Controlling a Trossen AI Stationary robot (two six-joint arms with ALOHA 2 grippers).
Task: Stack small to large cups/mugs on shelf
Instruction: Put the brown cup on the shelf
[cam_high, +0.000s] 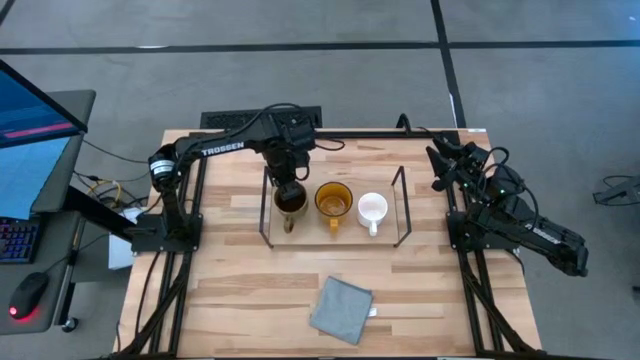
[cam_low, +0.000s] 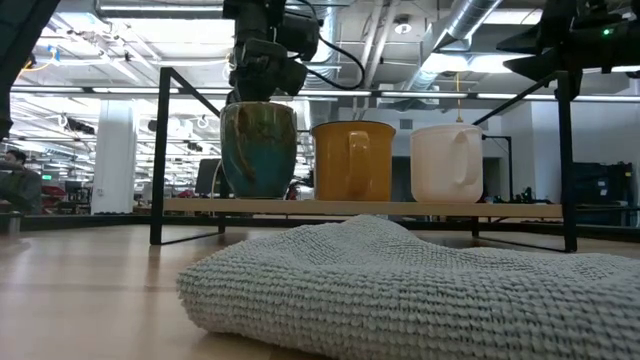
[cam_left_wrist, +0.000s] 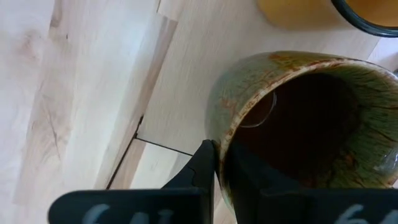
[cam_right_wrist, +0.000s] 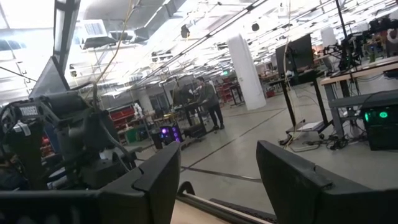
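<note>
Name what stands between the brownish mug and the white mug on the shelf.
The amber glass mug stands between the brownish mug and the white mug on the shelf, as the high and low views show.

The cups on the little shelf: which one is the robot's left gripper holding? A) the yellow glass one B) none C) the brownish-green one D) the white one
C: the left gripper pinches the rim of the brownish-green mug at the shelf's left end, one finger outside its wall.
</note>
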